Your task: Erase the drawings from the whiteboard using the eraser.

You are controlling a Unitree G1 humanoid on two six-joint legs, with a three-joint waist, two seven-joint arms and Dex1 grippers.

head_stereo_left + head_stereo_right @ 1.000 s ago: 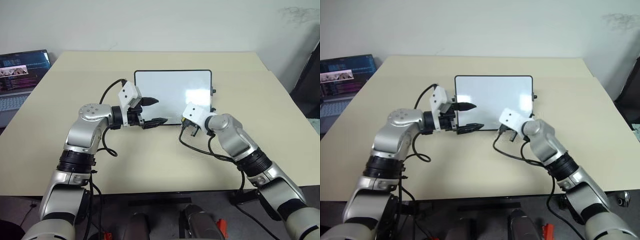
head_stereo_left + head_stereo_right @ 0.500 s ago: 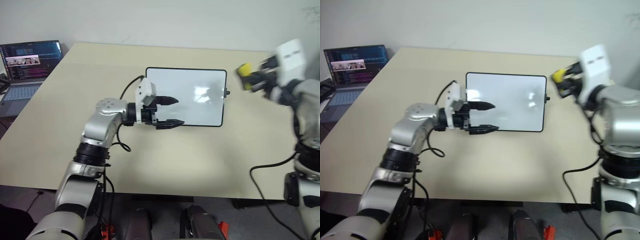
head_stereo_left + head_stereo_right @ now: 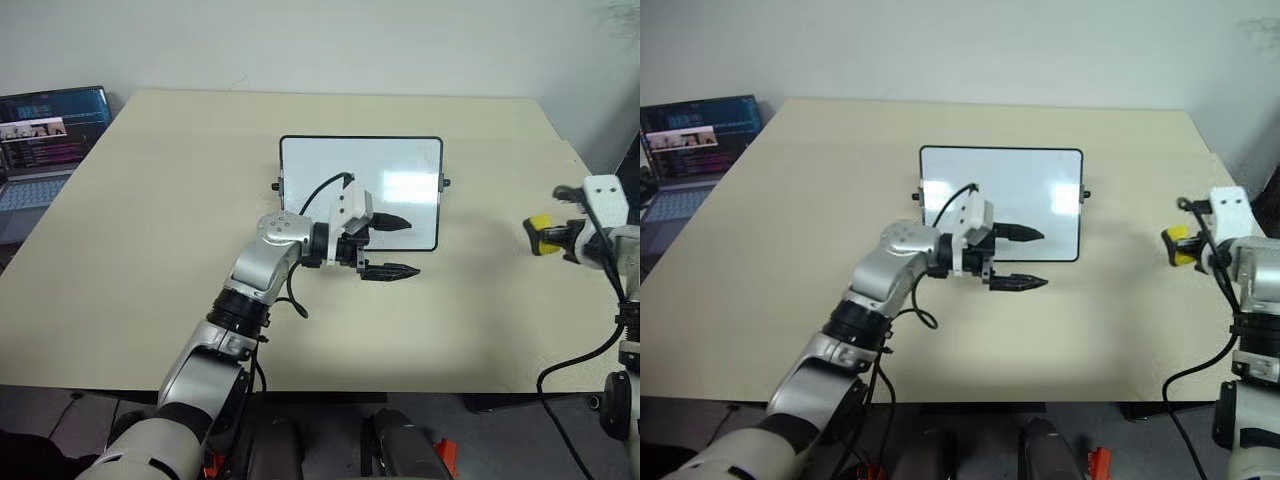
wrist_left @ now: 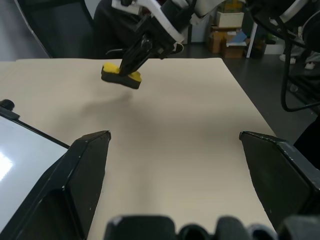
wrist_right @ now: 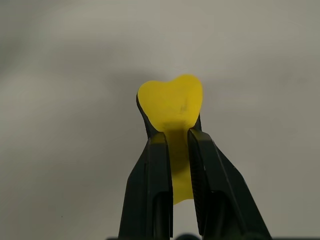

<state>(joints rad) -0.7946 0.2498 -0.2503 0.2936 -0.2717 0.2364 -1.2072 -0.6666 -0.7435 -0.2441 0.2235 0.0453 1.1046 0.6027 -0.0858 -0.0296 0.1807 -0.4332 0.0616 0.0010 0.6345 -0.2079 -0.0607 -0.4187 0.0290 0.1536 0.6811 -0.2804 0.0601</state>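
The eraser [image 5: 171, 106], a small yellow block with a dark layer along one face, is pinched between the two black fingers of the right gripper [image 3: 551, 238], which is clamped tight on it; in the right wrist view the yellow end bulges out past the fingertips, its tip dented into a heart-like shape. In the left wrist view the same block [image 4: 120, 76] hangs in the air above the beige tabletop, held clear of the surface. The gripper and eraser sit out past the right edge of the whiteboard [image 3: 400, 165], well apart from it, over bare table [image 3: 150, 210]. That board is a small glossy white rectangle with a thin black frame, rounded corners and a little black knob on each side, propped up on the table; its white face looks clean, with only a bright glare patch near its right side. The left gripper [image 3: 393, 246] points toward the eraser from across the board's near right corner, its two black fingers spread wide apart and gripping nothing, one finger over the white face and the other just off the board's near edge. Far beyond the left arm, off the table's left corner, stands an open laptop [image 3: 45, 130] with a lit screen.
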